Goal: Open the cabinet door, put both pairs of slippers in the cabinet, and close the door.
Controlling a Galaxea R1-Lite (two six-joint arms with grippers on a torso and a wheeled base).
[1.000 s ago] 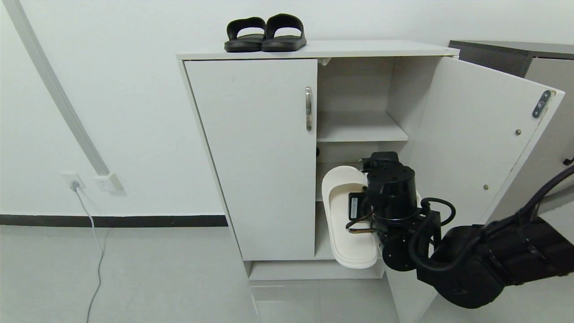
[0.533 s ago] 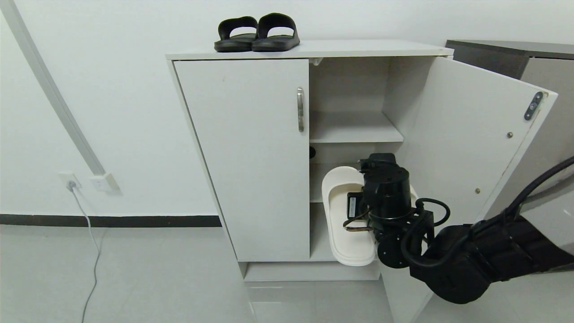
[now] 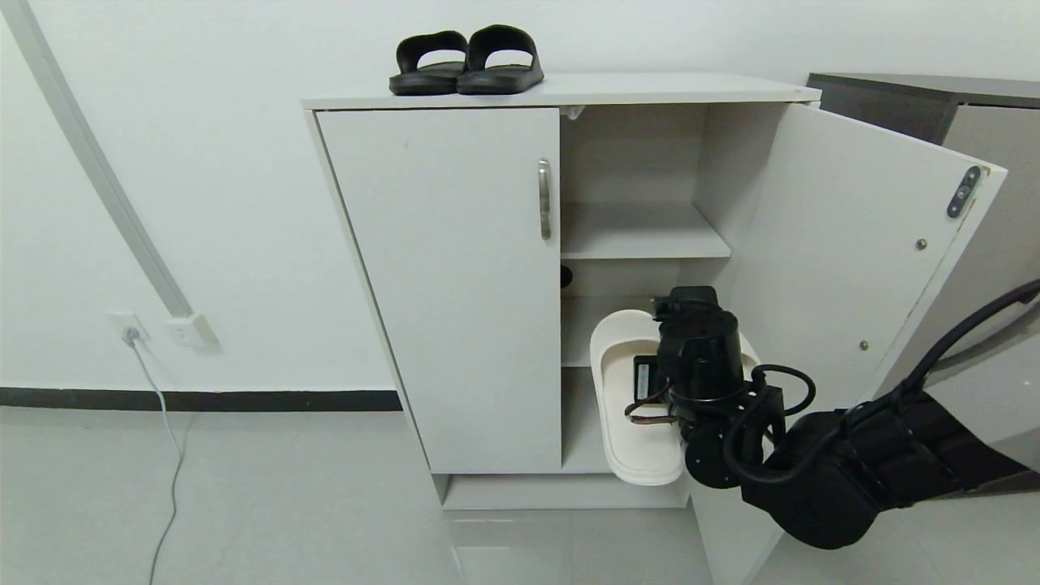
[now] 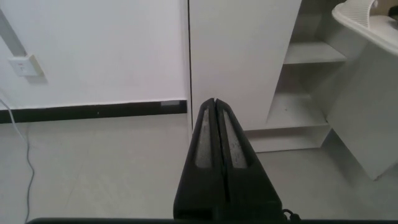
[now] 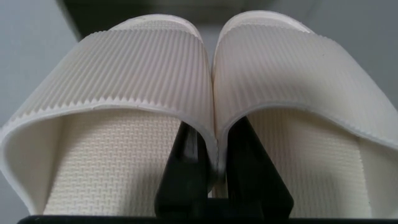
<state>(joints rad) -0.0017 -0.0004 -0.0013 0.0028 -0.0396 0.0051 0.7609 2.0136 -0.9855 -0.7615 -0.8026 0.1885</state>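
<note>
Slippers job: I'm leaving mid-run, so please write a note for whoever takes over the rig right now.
Right claw: shut on the white slippers, both pinched together, held at the lower shelves on the open side of the cabinet; not yet released.
Left claw: shut, empty, away from the cabinet.
Black slippers: on top of the cabinet.
Done: right door open.
Left: set the white pair inside, then the black pair, close the door.

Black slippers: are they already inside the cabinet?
No, the black slippers sit side by side on the cabinet's top, outside its compartments.
</note>
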